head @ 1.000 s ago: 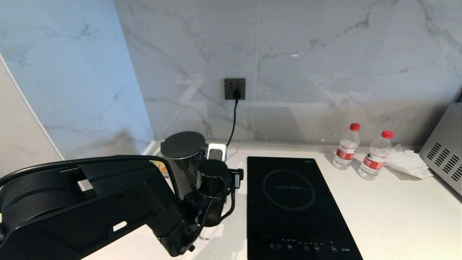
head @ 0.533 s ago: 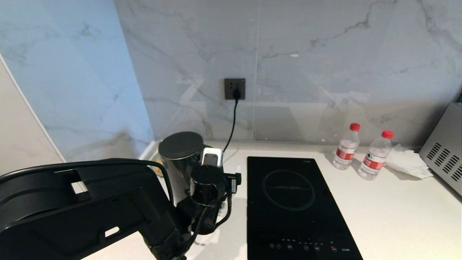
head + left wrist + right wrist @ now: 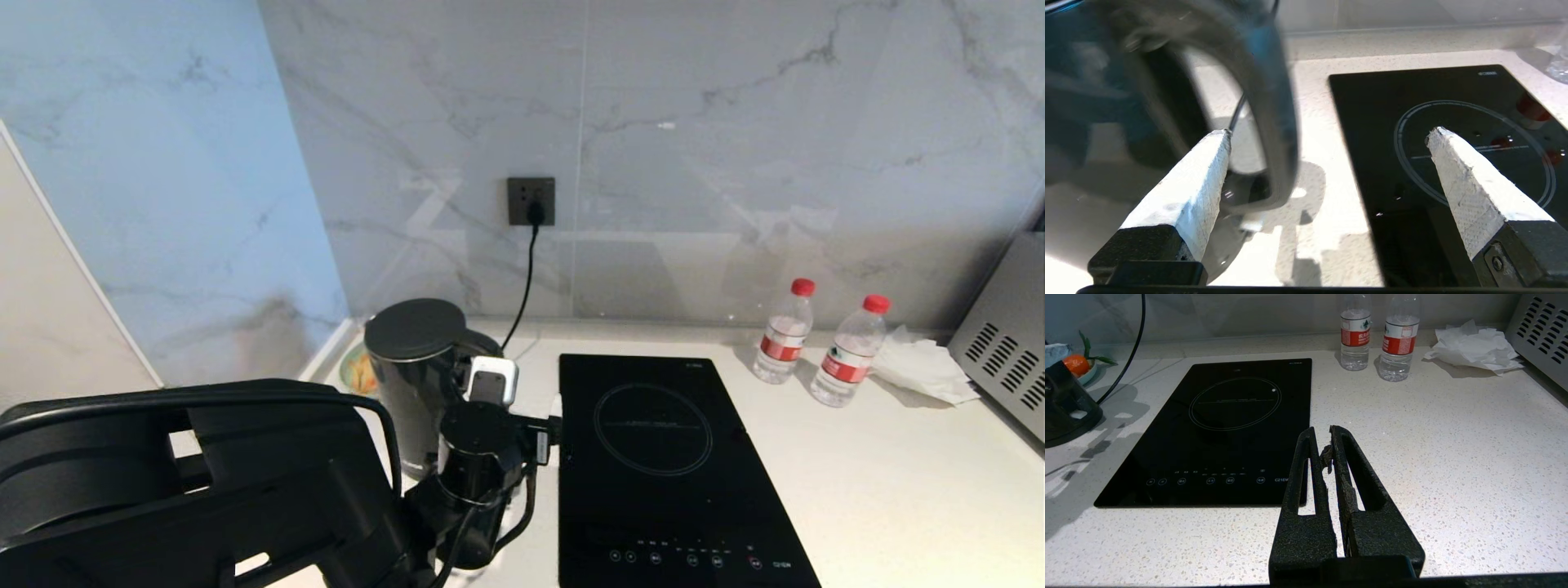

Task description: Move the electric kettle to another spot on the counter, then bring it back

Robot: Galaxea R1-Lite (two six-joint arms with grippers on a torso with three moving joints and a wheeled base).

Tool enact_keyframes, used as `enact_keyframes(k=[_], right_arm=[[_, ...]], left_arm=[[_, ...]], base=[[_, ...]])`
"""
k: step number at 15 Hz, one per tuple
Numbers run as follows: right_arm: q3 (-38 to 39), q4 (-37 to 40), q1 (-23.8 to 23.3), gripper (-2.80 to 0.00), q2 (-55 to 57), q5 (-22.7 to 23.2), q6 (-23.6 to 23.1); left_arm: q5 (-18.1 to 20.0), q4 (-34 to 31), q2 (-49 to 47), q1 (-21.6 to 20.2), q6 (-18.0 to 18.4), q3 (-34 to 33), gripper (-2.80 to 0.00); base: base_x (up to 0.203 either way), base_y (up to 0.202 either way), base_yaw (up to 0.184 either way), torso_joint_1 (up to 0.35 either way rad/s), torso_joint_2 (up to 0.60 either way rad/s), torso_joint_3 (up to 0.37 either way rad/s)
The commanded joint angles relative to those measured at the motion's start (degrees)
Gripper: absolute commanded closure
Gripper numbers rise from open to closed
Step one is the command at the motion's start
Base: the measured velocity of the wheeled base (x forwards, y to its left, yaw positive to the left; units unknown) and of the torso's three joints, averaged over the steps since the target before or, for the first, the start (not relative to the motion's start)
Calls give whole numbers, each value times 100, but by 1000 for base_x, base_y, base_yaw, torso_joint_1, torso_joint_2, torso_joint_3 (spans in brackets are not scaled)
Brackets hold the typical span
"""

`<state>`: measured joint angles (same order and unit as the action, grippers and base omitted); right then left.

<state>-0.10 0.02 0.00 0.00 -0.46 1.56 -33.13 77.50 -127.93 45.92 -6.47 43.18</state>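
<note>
The left claw (image 3: 1327, 155) is spread wide, its two white padded fingers (image 3: 1188, 196) well apart and gripping nothing. The black loop handle (image 3: 1265, 102) of the electric kettle (image 3: 412, 367) curves up between those fingers, close to one pad, and whether pad and handle touch cannot be made out. The kettle stands upright on the white speckled surface (image 3: 898, 474), just beyond the claw and a little to its left, lid flat on top, near the corner of the marble wall. On the claw's other side, just beside it, lies the black induction hob (image 3: 669, 465). A black cord (image 3: 526, 278) runs down from the wall socket (image 3: 531, 200) behind the kettle. Well off to the claw's right stand two water bottles (image 3: 784, 331) with red caps, a crumpled tissue (image 3: 922, 363) beside them. The right claw (image 3: 1327, 441) hangs above bare surface beside the hob, its fingers pressed together, empty.
</note>
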Motion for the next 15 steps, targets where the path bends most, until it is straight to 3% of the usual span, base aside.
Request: enact_keyframes(k=[1, 10, 15], right_arm=[[1, -2, 0, 0, 0, 2, 2], [1, -2, 0, 0, 0, 2, 2], [1, -2, 0, 0, 0, 2, 2]], left_arm=[[-18, 187, 5, 22, -3, -205, -280], [24, 959, 38, -60, -31, -1157, -280], [73, 1017, -34, 32, -370, -1683, -280]], base=[[0, 0, 0, 0, 0, 0], [0, 0, 0, 0, 0, 0], [0, 0, 0, 0, 0, 0]])
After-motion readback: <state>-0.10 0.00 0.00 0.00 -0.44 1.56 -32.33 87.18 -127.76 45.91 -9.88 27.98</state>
